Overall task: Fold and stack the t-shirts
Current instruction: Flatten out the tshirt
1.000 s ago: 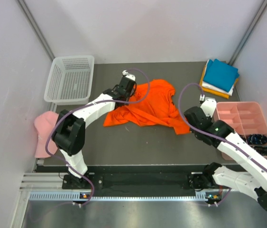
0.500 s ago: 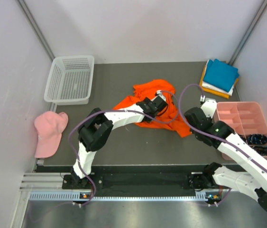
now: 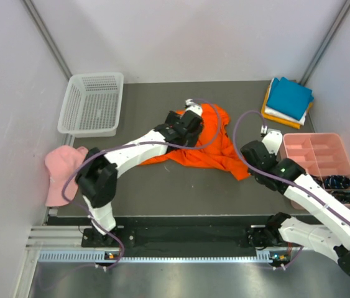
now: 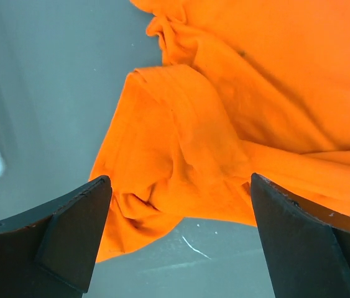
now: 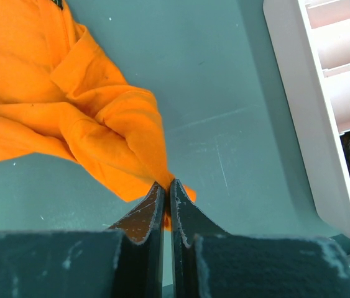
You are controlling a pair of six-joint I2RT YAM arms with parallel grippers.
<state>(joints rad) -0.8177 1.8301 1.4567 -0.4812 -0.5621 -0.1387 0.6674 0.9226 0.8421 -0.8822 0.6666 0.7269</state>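
I see the orange shirt (image 3: 215,146) lying rumpled in the middle of the worktop (image 3: 162,186), nearer the far edge. My left gripper (image 4: 179,181) hangs over its left side, jaws wide apart, gripping nothing. My right gripper (image 5: 167,186) is pinched tight on the shirt's near right corner. Folded shirts (image 3: 288,99), teal on top, sit stacked in the far right corner

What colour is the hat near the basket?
The hat is pink; the top view shows it.

Matt cloth orange t-shirt (image 3: 215,146) (creased), smooth dull table (image 3: 162,186), glossy plastic tray (image 5: 302,105)
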